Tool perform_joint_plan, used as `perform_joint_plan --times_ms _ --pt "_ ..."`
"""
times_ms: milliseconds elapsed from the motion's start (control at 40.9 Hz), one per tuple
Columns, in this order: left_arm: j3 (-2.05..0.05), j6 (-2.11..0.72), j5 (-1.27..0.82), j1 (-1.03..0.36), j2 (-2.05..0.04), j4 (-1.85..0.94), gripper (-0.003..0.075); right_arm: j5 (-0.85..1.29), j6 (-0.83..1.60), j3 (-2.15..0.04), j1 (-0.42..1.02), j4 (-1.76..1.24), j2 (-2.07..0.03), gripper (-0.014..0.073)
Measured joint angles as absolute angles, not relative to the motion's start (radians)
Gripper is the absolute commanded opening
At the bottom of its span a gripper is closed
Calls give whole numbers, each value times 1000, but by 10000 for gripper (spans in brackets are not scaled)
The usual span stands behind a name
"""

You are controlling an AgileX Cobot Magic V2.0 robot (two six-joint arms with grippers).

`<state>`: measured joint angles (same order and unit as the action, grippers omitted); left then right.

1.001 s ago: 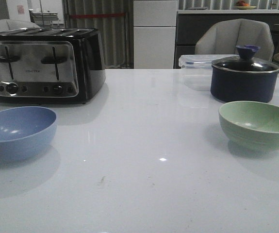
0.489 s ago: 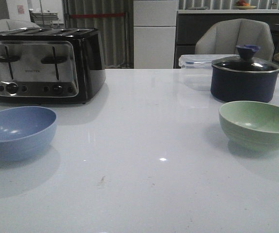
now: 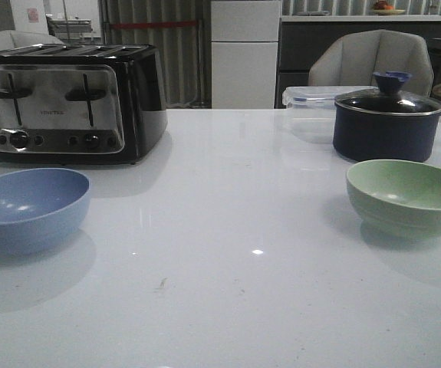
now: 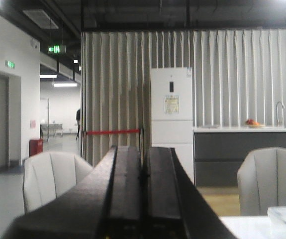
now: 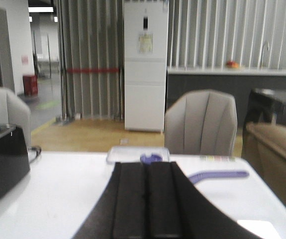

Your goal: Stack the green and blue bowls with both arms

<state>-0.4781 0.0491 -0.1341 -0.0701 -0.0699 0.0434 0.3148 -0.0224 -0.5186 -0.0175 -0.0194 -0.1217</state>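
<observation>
The periwinkle blue bowl (image 3: 28,208) sits upright on the white table (image 3: 228,253) at the left, in front of the toaster. The pale green bowl (image 3: 408,196) sits upright at the right, in front of the navy pot. Both are empty and far apart. Neither arm shows in the front view. In the left wrist view my left gripper (image 4: 143,149) is shut on nothing, its fingers pressed together, pointing at the room beyond the table. In the right wrist view my right gripper (image 5: 146,164) is shut and empty, pointing over the table. No bowl shows in either wrist view.
A black and silver toaster (image 3: 67,102) stands at the back left. A dark navy lidded pot (image 3: 387,123) with a purple handle (image 5: 217,176) stands at the back right, a clear lidded box (image 3: 312,98) beside it. Grey chairs stand beyond the far edge.
</observation>
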Motion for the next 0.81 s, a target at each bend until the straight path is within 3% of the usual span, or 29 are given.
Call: perform_joint_plan --times_ms 366,806 --pt "-593 49 -489 -70 -279 16 98 690 -22 -626 -17 -19 -384 36" --pt "-586 49 -632 -70 -432 9 103 791 -22 -626 -17 -19 -540 47"
